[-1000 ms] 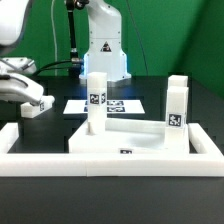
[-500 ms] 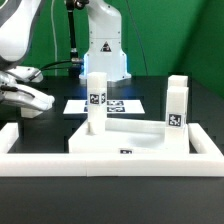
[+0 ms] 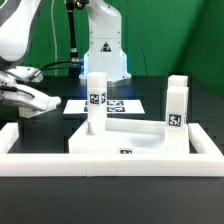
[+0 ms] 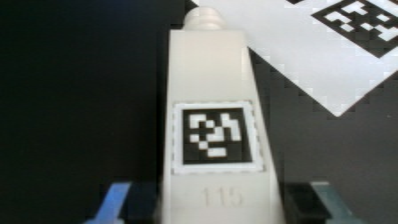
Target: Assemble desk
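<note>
The claw (image 3: 30,103) sits low over the black counter (image 3: 185,80) at the exterior view's far left, beside the left end of the white border bars (image 3: 110,163). In the wrist view its two blue fingertips (image 4: 118,197) stand on either side of a white square-section leg (image 4: 214,100) lying flat on the counter, tag face up, with the peg end pointing away from the wrist. The fingertips look close to the leg's sides, but I cannot tell whether they press on it or only straddle it.

The marker board (image 3: 105,103) lies just beyond the lying leg's peg end, one corner of it near the leg in the wrist view.

The desk top (image 3: 128,142) rests inside the border bars in the near middle of the counter. One leg (image 3: 96,100) stands upright at its far left corner and two legs stand upright at its right side, one behind the other, with tags facing the camera. All are well apart from the claw. The robot's white base (image 3: 103,45) rises at the far side, behind the marker board.
</note>
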Controlling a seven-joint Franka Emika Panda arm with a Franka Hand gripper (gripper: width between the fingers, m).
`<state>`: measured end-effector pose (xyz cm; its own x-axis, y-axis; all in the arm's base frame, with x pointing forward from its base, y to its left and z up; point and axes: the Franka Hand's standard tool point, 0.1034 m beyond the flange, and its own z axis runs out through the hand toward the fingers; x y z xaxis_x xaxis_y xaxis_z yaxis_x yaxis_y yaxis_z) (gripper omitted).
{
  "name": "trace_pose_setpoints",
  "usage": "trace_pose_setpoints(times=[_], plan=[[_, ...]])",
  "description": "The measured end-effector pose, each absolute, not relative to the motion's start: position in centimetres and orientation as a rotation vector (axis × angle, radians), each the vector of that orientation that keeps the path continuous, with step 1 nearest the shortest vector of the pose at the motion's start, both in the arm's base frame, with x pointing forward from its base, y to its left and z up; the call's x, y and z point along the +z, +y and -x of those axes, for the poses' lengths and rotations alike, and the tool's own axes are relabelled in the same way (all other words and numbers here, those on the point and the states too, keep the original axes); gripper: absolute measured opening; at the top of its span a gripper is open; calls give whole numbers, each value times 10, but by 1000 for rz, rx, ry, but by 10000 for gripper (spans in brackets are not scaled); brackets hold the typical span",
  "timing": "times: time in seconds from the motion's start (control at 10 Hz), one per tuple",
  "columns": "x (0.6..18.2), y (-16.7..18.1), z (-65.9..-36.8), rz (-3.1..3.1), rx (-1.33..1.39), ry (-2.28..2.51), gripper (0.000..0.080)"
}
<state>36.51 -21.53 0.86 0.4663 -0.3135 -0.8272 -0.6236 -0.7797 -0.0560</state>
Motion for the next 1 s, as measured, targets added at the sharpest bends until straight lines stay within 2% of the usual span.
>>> trace_pose_setpoints(times=[0.3, 0.5, 0.6, 0.7, 0.8, 1.0], plan=[[13, -217, -367, 2372, 1232, 779, 288], [66, -222, -408, 2475, 1185, 671, 288], [85, -210, -418, 2518, 1160, 645, 288], [81, -203, -416, 2541, 1128, 681, 288], [63, -204, -401, 2561, 1110, 731, 288], [69, -208, -415, 2653, 980, 727, 290]])
